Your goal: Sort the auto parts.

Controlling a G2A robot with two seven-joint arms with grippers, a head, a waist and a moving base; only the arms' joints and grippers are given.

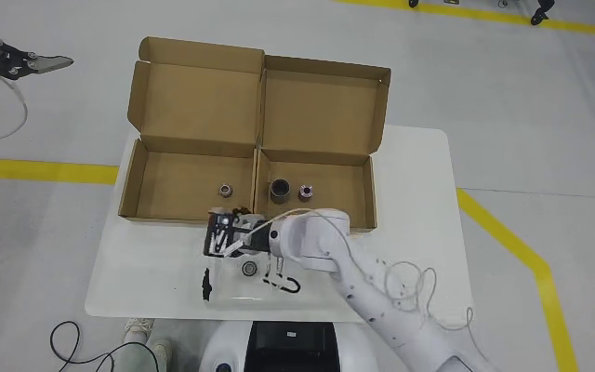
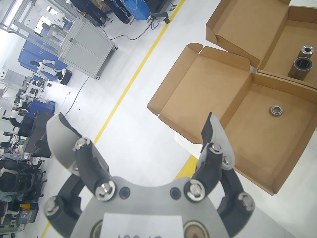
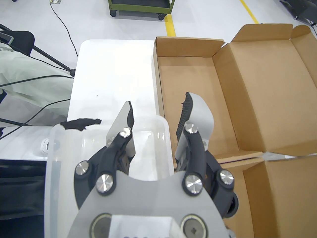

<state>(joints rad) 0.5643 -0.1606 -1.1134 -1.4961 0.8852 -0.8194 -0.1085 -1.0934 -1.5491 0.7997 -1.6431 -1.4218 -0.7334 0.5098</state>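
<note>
Progress — judging it as partway. Counting three parts already boxed: seeing one bearing [image 1: 224,190] lying in the left cardboard box [image 1: 167,186], and a dark sleeve [image 1: 281,191] standing just beside a small silver bushing [image 1: 307,193] in the right cardboard box [image 1: 344,197]. Finding at least one more ring-shaped part [image 1: 249,268], apparently lying in the clear tray [image 3: 166,134] at the table's [image 1: 418,186] near edge — so judging the job as not yet finished. Not ruling out further parts hidden beneath the arm. Holding the right gripper [image 3: 158,104] over the tray's end nearest the left box, spreading its fingers [image 3: 195,110] partway and gripping nothing. Holding the left gripper [image 2: 135,120] out over the floor, well apart from the table, wide open and carrying nothing. Expecting, as a guess, a descent onto the ring next, then a carry to the box with the matching bearing.
</note>
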